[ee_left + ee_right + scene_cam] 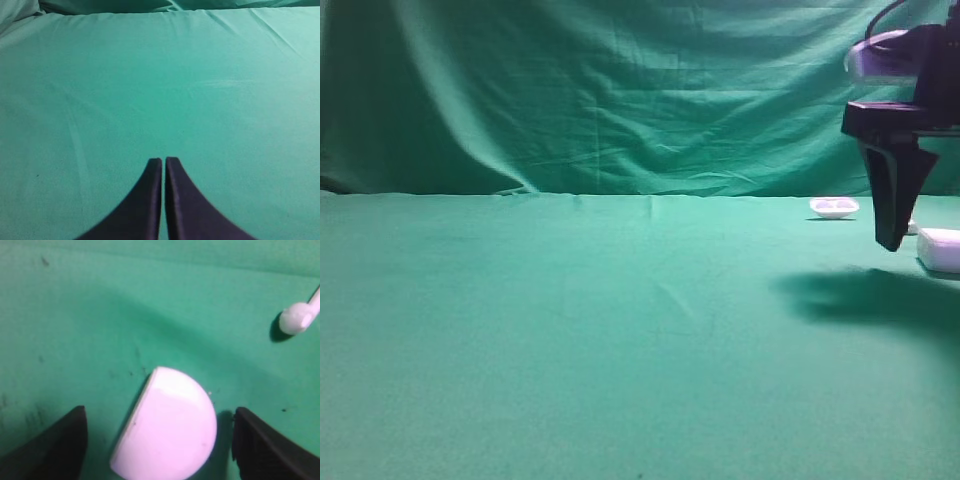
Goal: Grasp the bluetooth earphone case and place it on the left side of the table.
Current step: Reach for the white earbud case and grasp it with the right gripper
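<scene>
At the 3 o'clock edge of the table (620, 330), the case (167, 425) lies flat on the green cloth, well apart from the left side where it must go. Right gripper (160, 440) hangs over it, jaws spread wide, one finger at the case's 9 o'clock, the other at its 3 o'clock; neither touches yet. Nothing held. In the wrist view the case sits skewed, long axis running roughly 7 to 1 o'clock, and closer to the right finger than to the left.

Step in hand, by judgement: the grasp. To do it well, centre the jaws so both pads meet the case together, otherwise the smooth shell will likely skid or spin on the cloth. Turn the wrist to square the pads to the flat sides, drop low, then close gently.

An earbud (296, 319) lies at 1 o'clock, clear of the jaws. A tray (834, 207) lies further back.

Left gripper (163, 162) hovers over bare cloth, jaws closed, empty.
</scene>
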